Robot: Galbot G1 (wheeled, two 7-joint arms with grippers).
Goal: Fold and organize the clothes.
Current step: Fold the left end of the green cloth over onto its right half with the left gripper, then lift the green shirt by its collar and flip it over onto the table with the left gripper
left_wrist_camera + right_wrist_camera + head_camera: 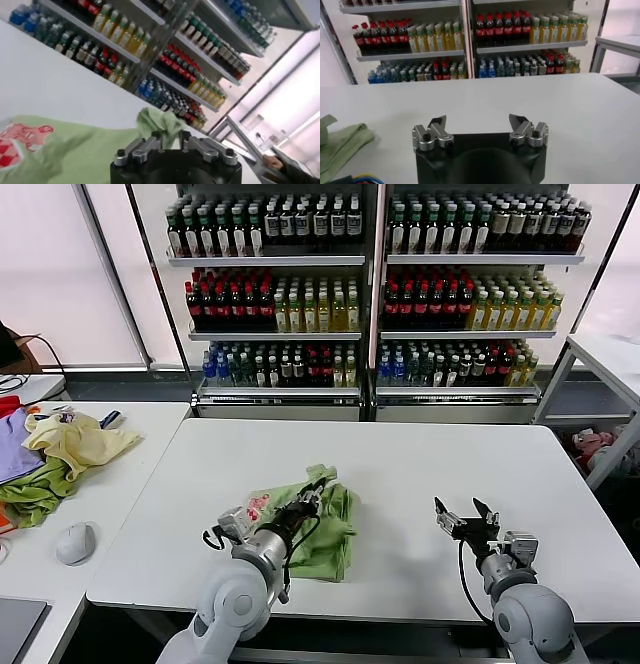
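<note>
The light green shirt (318, 529) lies bunched on the white bench (420, 464), toward the front edge and somewhat left of the middle, its red-pink and white print (258, 506) turned up on the side nearest the front-left corner. The left gripper (312, 496) is held well above the bench, reaching in from the front edge, and its fingers are drawn together on a raised fold of the green cloth (162, 122) that stands up between them. The rest of the shirt spreads under and to both sides of that gripper.

The right gripper (468, 519) hovers low near the front edge, toward the front-right corner, well apart from the shirt, fingers spread wide with nothing between them (479, 131). From there the shirt's edge (342, 145) shows off to its side.

On a separate table to the left lie a pale yellow garment (75, 442), purple and darker green ones (30, 489), and a computer mouse (75, 542).
</note>
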